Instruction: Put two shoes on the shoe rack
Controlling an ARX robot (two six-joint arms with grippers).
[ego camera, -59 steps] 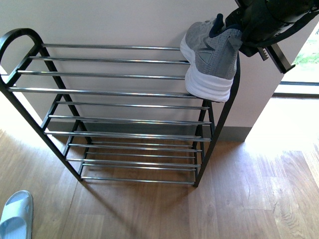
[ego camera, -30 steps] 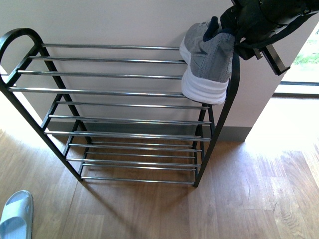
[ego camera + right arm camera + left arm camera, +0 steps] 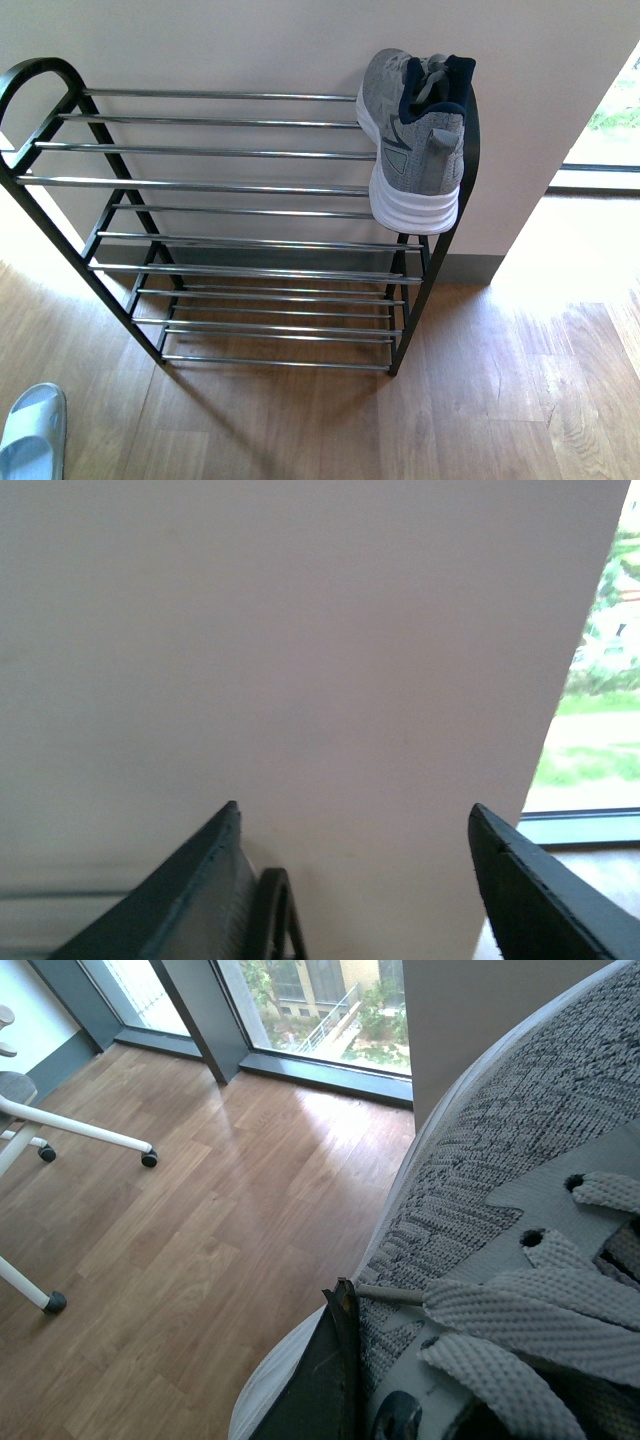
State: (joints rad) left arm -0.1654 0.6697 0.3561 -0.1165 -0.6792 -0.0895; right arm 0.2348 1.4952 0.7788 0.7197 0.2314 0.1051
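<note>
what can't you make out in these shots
Blue slide: front view, cut by the bottom-left edge.
Second sneaker: left wrist view, too close, mostly out of frame; only one left finger shows, so the grip is unclear.
Racked sneaker: front view, its own body hides where its sole meets the rack.
Both arms: outside the front view.

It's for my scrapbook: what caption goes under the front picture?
A grey sneaker sits on the top shelf of the rack; a blue slide lies on the floor.
</note>
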